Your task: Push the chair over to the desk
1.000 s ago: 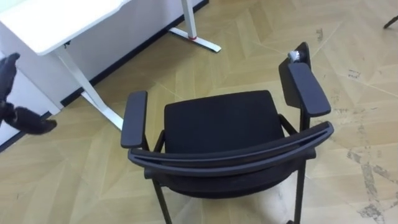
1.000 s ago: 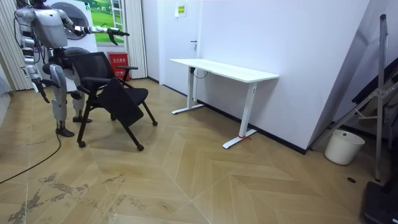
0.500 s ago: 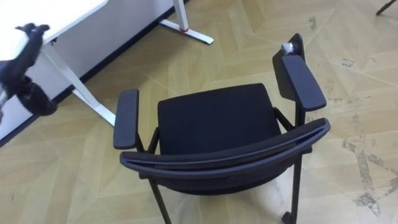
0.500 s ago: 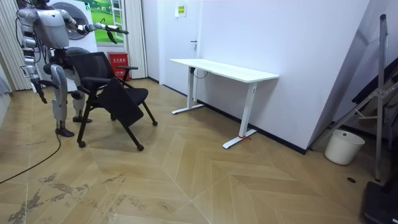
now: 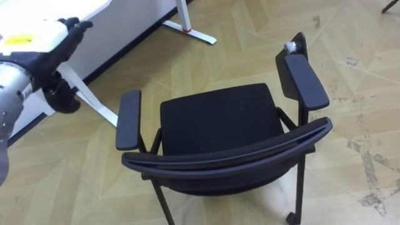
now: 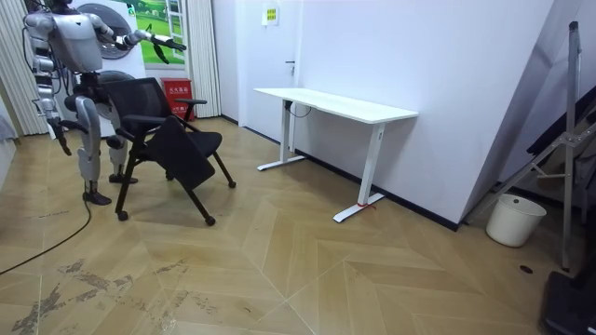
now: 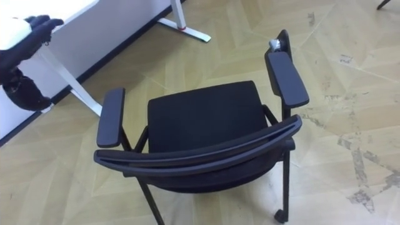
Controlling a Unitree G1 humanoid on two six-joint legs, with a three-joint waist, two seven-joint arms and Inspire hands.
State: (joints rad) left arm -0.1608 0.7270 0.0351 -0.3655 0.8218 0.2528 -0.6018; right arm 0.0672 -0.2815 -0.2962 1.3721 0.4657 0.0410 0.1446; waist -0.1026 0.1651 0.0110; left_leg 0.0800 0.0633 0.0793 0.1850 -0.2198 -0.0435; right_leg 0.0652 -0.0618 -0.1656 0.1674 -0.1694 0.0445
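One black chair (image 5: pixel 219 122) with two armrests stands on the wood floor (image 5: pixel 350 75) right below me, backrest nearest me, seat facing the one white surface (image 5: pixel 75 7); my left robot hand (image 5: pixel 56 59) is raised near that surface's edge, apart from the chair, loosely spread, holding nothing. My right robot hand (image 6: pixel 58 133) hangs at my side; spread or closed, I cannot tell.
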